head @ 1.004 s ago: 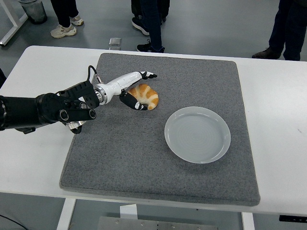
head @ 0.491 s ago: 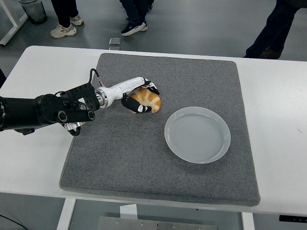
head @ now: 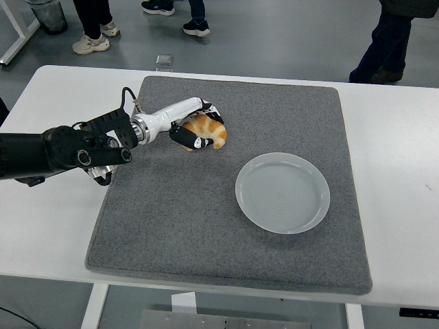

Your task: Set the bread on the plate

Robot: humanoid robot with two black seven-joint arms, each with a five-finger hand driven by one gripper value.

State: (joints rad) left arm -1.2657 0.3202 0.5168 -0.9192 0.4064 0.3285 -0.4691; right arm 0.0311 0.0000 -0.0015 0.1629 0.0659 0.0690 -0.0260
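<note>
A golden-brown croissant-shaped bread [head: 210,131] is held just above the grey mat [head: 226,247] at its upper left. My left hand [head: 197,125], white with black fingertips, is shut around it, fingers curled over the top and thumb underneath. The black left arm reaches in from the left edge. A pale grey round plate [head: 282,192] lies empty on the mat, to the right of and nearer than the bread. No right arm shows.
The mat covers most of the white table [head: 398,178]. Several people's legs and shoes [head: 91,42] stand on the floor beyond the table's far edge. A small grey object [head: 164,60] lies on the floor there.
The left hand's fingers have curled from spread to closed around the bread, and hand and bread have risen slightly toward the far side of the mat.
</note>
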